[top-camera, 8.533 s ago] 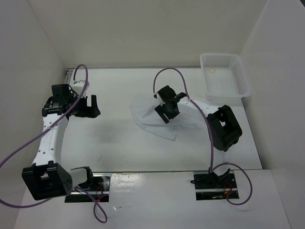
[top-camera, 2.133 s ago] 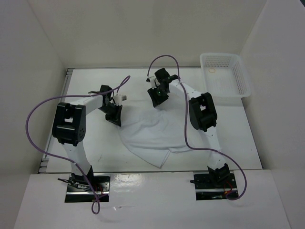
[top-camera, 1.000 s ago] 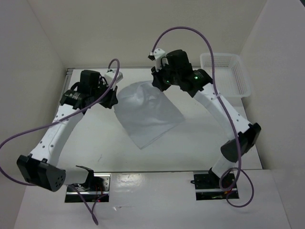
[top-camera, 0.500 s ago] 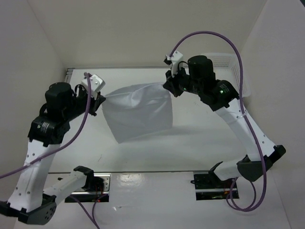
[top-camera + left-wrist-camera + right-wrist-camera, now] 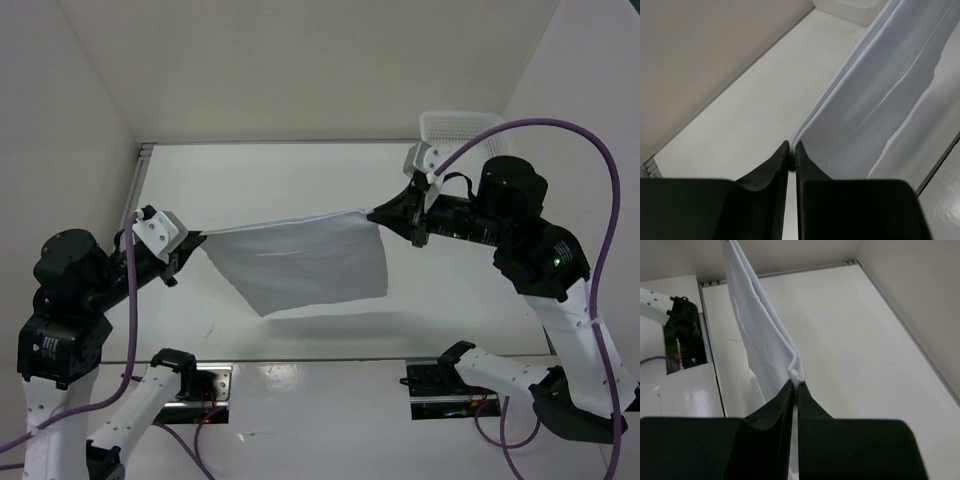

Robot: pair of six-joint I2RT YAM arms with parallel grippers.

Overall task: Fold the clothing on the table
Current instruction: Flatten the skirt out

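The left gripper [image 5: 792,156] has its jaws pressed together on one top corner of the clothing [image 5: 875,95], and only a thin edge of fabric is caught at the very tips. The right gripper [image 5: 795,385] does the same at the other top corner, with its jaws squeezed tight on a small bunched nub of cloth.

Between the two pinches the upper hem runs nearly straight, and the rest of the piece hangs below it like a small curtain. It is lifted clear of the table [image 5: 300,180] and casts a soft shadow on the surface underneath. The lower edge is uneven, with the left side tapering up and the right side hanging squarer.

It looks very light, thin and limp, and it creases along its length under nothing but its own weight. I'd judge it will sway and drape rather than hold any shape, and that it could slide out of so shallow a grip if the arms pull much further apart. The corners look like the right places to hold it, since they keep it spread flat for laying down and folding.

A white basket [image 5: 450,125] sits at the far right corner, well apart from the cloth.
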